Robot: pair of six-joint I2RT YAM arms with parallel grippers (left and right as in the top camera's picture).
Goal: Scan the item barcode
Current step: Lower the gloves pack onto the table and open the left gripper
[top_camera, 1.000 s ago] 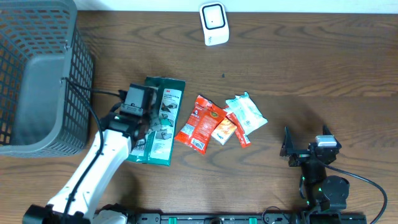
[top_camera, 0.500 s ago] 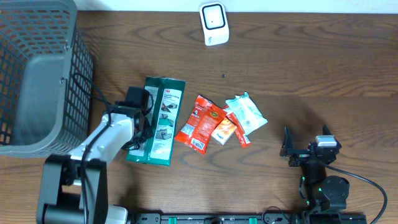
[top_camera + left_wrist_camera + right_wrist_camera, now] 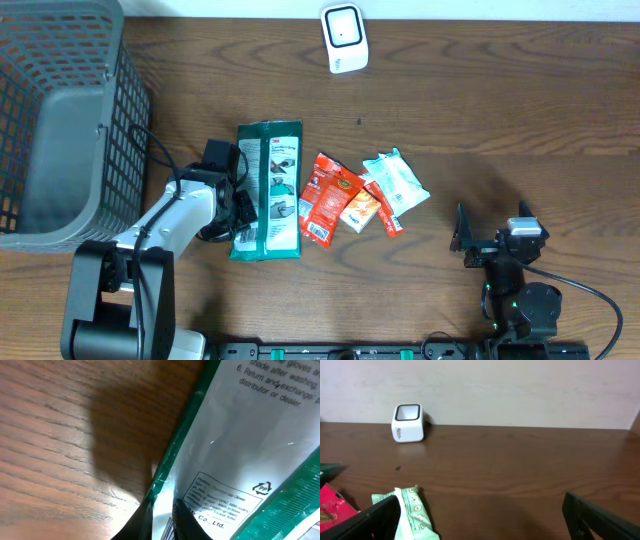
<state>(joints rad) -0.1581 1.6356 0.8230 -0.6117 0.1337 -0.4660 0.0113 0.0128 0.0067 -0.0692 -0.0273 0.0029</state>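
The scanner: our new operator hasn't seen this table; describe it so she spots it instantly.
From the grey mesh basket at the table's far left, follow the far edge rightward. Near its middle stands the scanner, a small white box with a dark window. Unlike the flat green packet and smaller red and pale sachets mid-table, it stands alone.

The dark wooden table (image 3: 500, 120) before me carries a grey mesh basket (image 3: 130, 110) at its far left corner and a white barcode scanner (image 3: 344, 37) by the far edge. A green glove packet (image 3: 268, 190) lies flat mid-table. Against its right side, a red sachet (image 3: 322, 198), an orange sachet (image 3: 360, 208) and a pale green sachet (image 3: 397, 182) overlap in a row.
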